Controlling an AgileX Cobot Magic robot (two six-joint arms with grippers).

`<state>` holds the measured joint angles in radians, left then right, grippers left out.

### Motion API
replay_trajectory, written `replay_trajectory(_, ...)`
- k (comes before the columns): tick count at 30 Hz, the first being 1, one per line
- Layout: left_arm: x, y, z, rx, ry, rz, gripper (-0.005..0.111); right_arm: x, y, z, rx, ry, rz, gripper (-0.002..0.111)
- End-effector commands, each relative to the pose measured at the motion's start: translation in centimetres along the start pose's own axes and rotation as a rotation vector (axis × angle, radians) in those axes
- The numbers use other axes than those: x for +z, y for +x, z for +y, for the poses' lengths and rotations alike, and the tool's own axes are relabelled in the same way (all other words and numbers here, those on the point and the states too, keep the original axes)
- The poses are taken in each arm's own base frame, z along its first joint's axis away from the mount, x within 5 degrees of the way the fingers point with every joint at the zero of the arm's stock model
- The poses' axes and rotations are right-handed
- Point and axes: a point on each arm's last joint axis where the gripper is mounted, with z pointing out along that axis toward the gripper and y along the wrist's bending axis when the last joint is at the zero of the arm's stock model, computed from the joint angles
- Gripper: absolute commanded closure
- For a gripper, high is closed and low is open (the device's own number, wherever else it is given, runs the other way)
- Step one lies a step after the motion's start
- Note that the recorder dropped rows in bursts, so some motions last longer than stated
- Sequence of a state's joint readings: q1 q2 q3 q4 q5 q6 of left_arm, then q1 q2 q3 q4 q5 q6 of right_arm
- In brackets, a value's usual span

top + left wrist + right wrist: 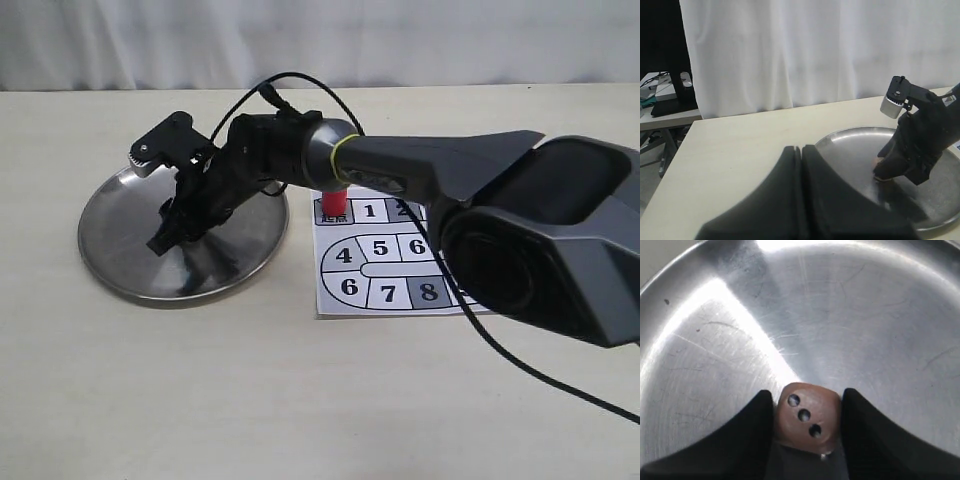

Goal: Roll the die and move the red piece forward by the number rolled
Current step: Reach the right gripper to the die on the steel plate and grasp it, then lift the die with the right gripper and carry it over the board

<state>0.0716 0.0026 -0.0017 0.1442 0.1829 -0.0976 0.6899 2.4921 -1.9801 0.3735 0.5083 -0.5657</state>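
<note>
The right gripper (807, 401) is pinching the die (807, 419) inside the steel plate (865, 315), its three-pip face facing the wrist camera.

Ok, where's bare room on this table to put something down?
The beige table is bare below the round steel plate and numbered paper board in the exterior view. Crowded: the plate, where the right tool grips the brown die, and the board corner holding the red cylinder piece.
</note>
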Motion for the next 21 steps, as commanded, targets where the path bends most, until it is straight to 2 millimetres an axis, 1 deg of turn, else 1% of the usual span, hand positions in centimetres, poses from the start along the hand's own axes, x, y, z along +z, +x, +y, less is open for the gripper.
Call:
replay_trajectory(1, 0.0, 0.0, 0.0, -0.002, -0.002, -0.01, 0.107, -0.2, -0.3, -0.5, 0.016, 0.011, -0.02, 0.1)
replay_trajectory(2, 0.0, 0.0, 0.0, -0.002, -0.002, -0.01, 0.107, -0.7, -0.4, -0.7, 0.03, 0.007, -0.013, 0.104)
replay_trajectory(4, 0.0, 0.0, 0.0, -0.002, -0.002, -0.01, 0.107, -2.3, -1.0, -1.3, 0.055, -0.001, 0.005, 0.104)
replay_trajectory(6, 0.0, 0.0, 0.0, -0.002, -0.002, -0.01, 0.107, -6.9, -2.3, -2.9, 0.091, -0.008, 0.035, 0.104)
replay_trajectory(7, 0.0, 0.0, 0.0, -0.002, -0.002, -0.01, 0.107, -10.1, -3.0, -4.0, 0.11, -0.009, 0.051, 0.104)
replay_trajectory(8, 0.0, 0.0, 0.0, -0.002, -0.002, -0.01, 0.107, -12.6, -3.4, -4.9, 0.133, -0.005, 0.051, 0.104)
replay_trajectory(9, 0.0, 0.0, 0.0, -0.002, -0.002, -0.01, 0.107, -16.2, -3.6, -6.2, 0.159, 0.014, 0.039, 0.104)
replay_trajectory(10, 0.0, 0.0, 0.0, -0.002, -0.002, -0.01, 0.107, -17.9, -3.4, -7.0, 0.178, 0.025, 0.034, 0.104)
replay_trajectory(11, 0.0, 0.0, 0.0, -0.002, -0.002, -0.01, 0.107, -20.8, -2.5, -8.4, 0.221, 0.054, 0.02, 0.104)
replay_trajectory(12, 0.0, 0.0, 0.0, -0.002, -0.002, -0.01, 0.107, -22.4, -1.0, -9.5, 0.265, 0.075, 0.034, 0.104)
replay_trajectory(13, 0.0, 0.0, 0.0, -0.002, -0.002, -0.01, 0.107, -22.8, -0.1, -9.9, 0.286, 0.082, 0.048, 0.104)
replay_trajectory(15, 0.0, 0.0, 0.0, -0.002, -0.002, -0.01, 0.107, -22.9, 2.5, -10.9, 0.337, 0.094, 0.093, 0.104)
replay_trajectory(17, 0.0, 0.0, 0.0, -0.002, -0.002, -0.01, 0.107, -22.2, 4.9, -11.8, 0.384, 0.106, 0.135, 0.104)
replay_trajectory(18, 0.0, 0.0, 0.0, -0.002, -0.002, -0.01, 0.107, -21.5, 6.6, -12.2, 0.418, 0.114, 0.158, 0.104)
replay_trajectory(21, 0.0, 0.0, 0.0, -0.002, -0.002, -0.01, 0.107, -19.4, 9.7, -12.7, 0.465, 0.137, 0.199, 0.104)
